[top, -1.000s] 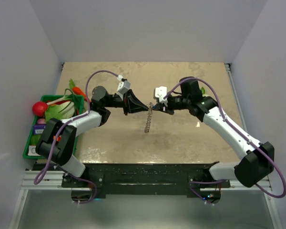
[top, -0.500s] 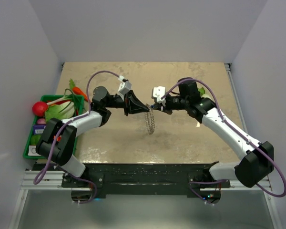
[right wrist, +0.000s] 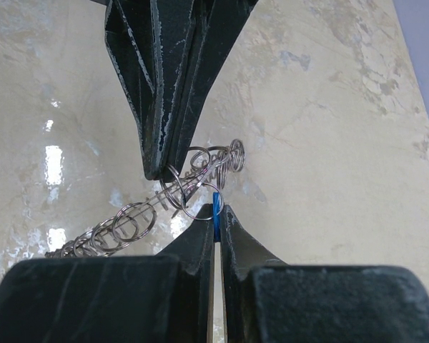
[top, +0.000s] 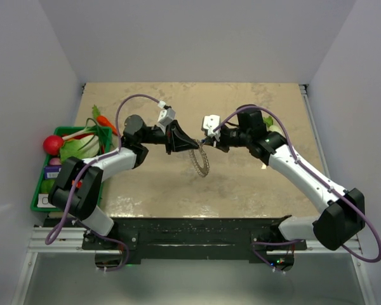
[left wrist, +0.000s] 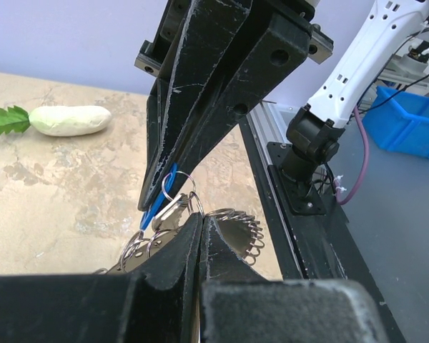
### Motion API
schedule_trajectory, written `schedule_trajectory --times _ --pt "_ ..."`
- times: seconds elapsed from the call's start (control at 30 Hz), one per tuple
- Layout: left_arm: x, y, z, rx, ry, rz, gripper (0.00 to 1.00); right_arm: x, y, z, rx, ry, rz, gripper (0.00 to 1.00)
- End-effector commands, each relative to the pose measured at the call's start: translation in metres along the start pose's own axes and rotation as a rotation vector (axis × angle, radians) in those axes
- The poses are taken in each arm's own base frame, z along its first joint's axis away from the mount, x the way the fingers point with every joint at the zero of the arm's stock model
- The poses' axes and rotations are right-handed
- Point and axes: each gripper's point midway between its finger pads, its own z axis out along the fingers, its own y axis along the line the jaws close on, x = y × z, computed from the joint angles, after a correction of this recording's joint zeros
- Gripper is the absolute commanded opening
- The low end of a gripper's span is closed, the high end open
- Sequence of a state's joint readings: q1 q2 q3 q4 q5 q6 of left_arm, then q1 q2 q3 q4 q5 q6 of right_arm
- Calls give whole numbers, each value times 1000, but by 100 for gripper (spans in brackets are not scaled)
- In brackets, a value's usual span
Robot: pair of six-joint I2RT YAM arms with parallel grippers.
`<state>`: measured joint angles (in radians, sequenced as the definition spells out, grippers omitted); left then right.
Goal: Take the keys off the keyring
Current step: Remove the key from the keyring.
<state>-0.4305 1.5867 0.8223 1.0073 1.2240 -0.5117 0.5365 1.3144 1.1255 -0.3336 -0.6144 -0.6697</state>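
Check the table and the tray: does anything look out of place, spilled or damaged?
A white radish lies alone on the table, over on the right side. That is far from the green tray at the left edge, where the other vegetables are piled. Nothing looks spilled or broken.

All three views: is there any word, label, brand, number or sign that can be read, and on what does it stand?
No text can be read in any view.
White patch at the near end of the green basket: perhaps a label, too small and blurred to read.
Key and ring: no stamp or number shows.
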Motion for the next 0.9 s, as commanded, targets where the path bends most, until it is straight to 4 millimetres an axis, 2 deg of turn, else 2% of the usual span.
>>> schedule_trajectory --times 0.0,0.37,0.57,0.63,0.87 --pt "-12 -15 3 74 3 81 0 -5 -19 -1 82 -6 -25 0" --pt "-21 -22 1 80 -10 116 0 -1 -23 -3 101 10 -25 0" --pt "-25 -1 -3 -21 -28 109 0 -10 -29 -13 145 -2 -53 0" --pt "-20 8 -3 -55 -20 82 0 -13 -28 -12 140 -11 -43 0" --pt "-17 24 -3 -137 -24 44 0 -18 -41 -16 225 -23 -25 0"
